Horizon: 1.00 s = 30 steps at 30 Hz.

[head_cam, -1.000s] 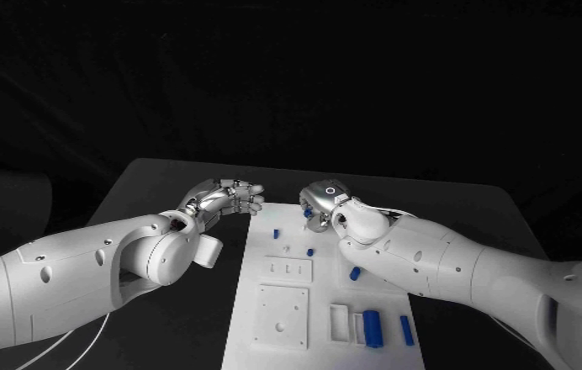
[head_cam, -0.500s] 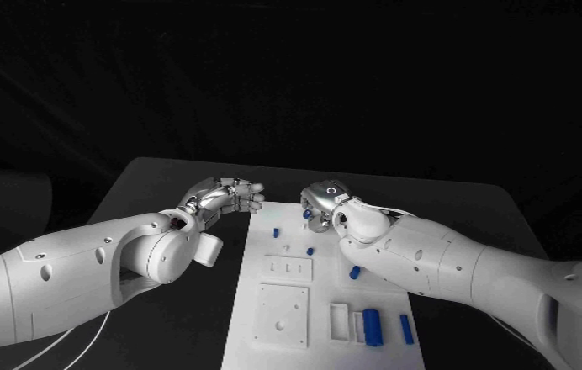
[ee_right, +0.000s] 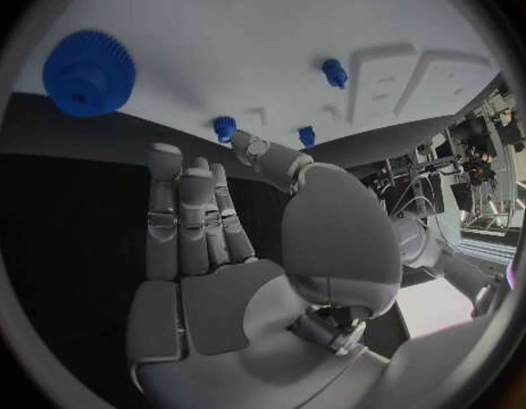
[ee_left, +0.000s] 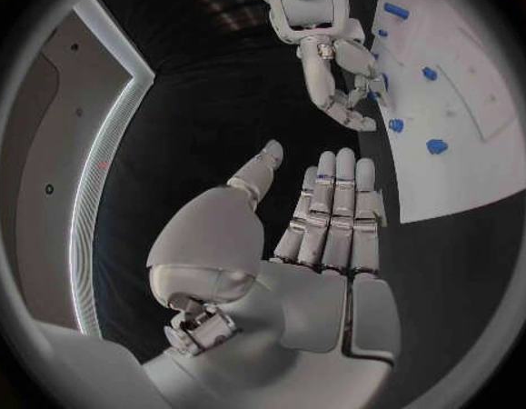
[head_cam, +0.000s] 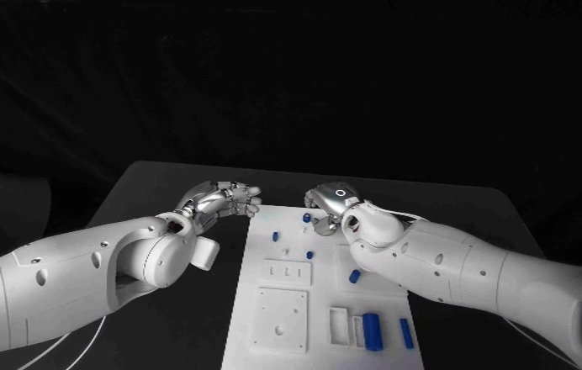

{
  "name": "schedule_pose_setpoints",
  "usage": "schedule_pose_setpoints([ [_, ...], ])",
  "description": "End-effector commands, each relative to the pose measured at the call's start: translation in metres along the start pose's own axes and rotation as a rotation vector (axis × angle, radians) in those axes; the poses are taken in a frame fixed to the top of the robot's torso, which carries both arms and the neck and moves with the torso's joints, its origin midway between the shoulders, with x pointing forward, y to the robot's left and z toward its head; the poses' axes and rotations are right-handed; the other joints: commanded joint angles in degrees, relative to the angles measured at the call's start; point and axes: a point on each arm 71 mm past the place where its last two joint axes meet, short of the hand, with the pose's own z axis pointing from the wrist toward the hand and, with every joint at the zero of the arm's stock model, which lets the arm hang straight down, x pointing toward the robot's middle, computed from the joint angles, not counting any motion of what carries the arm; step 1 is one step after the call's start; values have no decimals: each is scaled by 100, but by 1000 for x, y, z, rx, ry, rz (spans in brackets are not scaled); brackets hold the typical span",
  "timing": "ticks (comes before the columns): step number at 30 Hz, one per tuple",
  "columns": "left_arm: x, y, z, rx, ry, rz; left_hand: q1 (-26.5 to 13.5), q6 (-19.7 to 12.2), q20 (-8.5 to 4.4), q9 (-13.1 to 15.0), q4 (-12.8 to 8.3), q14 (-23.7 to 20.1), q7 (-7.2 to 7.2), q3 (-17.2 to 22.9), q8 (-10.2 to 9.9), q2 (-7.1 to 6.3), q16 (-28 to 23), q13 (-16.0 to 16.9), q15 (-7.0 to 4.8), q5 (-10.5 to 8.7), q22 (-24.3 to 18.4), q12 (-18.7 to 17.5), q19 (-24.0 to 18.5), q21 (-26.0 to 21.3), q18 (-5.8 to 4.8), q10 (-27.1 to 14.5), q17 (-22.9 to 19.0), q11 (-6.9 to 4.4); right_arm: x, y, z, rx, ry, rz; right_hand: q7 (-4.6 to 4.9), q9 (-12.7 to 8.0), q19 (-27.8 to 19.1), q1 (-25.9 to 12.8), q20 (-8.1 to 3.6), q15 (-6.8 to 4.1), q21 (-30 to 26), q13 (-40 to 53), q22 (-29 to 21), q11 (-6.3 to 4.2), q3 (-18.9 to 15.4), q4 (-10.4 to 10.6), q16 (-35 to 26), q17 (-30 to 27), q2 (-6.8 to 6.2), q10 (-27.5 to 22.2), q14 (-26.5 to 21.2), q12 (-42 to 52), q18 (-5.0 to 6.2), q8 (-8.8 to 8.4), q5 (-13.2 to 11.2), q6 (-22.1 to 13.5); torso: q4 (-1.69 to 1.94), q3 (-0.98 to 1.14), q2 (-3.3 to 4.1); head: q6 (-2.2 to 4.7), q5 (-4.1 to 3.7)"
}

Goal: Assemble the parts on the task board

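The white task board [head_cam: 282,303] lies in the middle of the table. Small blue parts stand on it: a peg [head_cam: 277,235] near its far left, another peg [head_cam: 310,255], and a piece [head_cam: 354,275] further right. Two longer blue pieces [head_cam: 373,329] lie at its near right. My left hand [head_cam: 224,198] hovers off the board's far left corner, fingers straight and together [ee_left: 331,218], holding nothing. My right hand [head_cam: 330,208] hangs over the board's far edge beside a blue part [head_cam: 308,217], palm bare [ee_right: 206,245]. A blue gear [ee_right: 89,73] and a blue peg [ee_right: 225,127] lie beyond its fingertips.
The board has raised white blocks with slots and holes [head_cam: 288,271] in its middle and a square plate [head_cam: 283,317] nearer me. Dark table [head_cam: 158,189] surrounds the board on both sides. In the left wrist view my right hand [ee_left: 344,95] shows near the board's corner [ee_left: 467,127].
My right hand has shifted slightly to the right along the board's far edge. The left hand has hardly moved.
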Motion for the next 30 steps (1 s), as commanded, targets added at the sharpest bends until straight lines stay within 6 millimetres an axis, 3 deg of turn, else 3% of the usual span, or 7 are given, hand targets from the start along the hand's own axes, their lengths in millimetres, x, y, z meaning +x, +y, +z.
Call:
schedule_pose_setpoints([
  [1,0,-2,0,14,5,-5,-40,11,-7,-8,10,37,17,11,-29,-21,-28,-9,-9,15,-10,-37,-11,2,108,23,10,24,-11,-6,-5,-4,-54,71,2,-7,61,-7,33,-26,3,13,37,-41,-50,15,3,-6,-25,196,74,86,346,17,34,26,-19,1,-6,75,2],
  [12,-7,-5,0,59,20,93,-13,69,-2,0,11,46,-11,29,-6,-4,-41,-4,2,16,-6,-42,-19,6,108,59,27,18,-33,-49,-30,27,-47,200,5,-29,247,-90,-70,-319,283,461,138,-342,-314,47,276,161,-7,1034,176,503,357,14,69,15,-112,67,-47,170,52],
  [17,-7,-4,1,57,19,90,-11,72,0,0,10,43,-13,30,-6,0,-45,-4,4,16,-6,-44,-23,6,108,60,28,17,-33,-70,-35,76,6,243,-149,-11,248,-225,-139,-527,401,1348,135,-524,-761,-7,373,283,-28,1733,116,1264,356,27,174,15,-136,96,-60,171,54],
  [18,-7,-4,1,55,19,88,-11,72,0,-1,10,43,-14,30,-7,0,-46,-4,4,16,-6,-45,-23,6,107,60,29,17,-32,-73,-35,84,21,242,-370,10,228,-234,-166,-490,419,2261,103,-651,-959,-61,357,316,57,1596,64,1916,357,39,271,32,-139,102,-61,174,56],
  [20,-7,-4,1,53,19,84,-12,72,1,-1,10,42,-13,29,-8,-2,-47,-5,5,15,-6,-47,-24,6,107,59,29,17,-28,-78,-35,93,57,237,-200,-5,221,-230,-148,-546,432,3274,112,-573,-959,11,349,342,21,991,106,2783,357,4,288,25,-144,114,-60,173,58],
  [23,-6,-4,2,51,19,80,-13,69,2,-3,10,42,-13,28,-10,-3,-49,-5,5,14,-5,-49,-25,6,107,58,30,18,-22,-87,-34,127,112,268,-273,-19,306,-311,-217,-527,584,4620,142,-628,-1116,7,509,504,64,596,142,4296,357,-30,410,22,-138,110,-56,170,40],
  [30,-4,-3,3,49,23,74,-14,63,3,-6,10,41,-11,26,-16,-5,-52,-7,6,14,-5,-56,-27,6,108,55,33,20,-12,-98,-30,159,171,258,-157,-35,311,-469,-283,-520,996,5829,140,-552,-1237,-28,795,895,223,204,101,5936,357,-95,620,-8,-129,89,-55,153,-3],
])
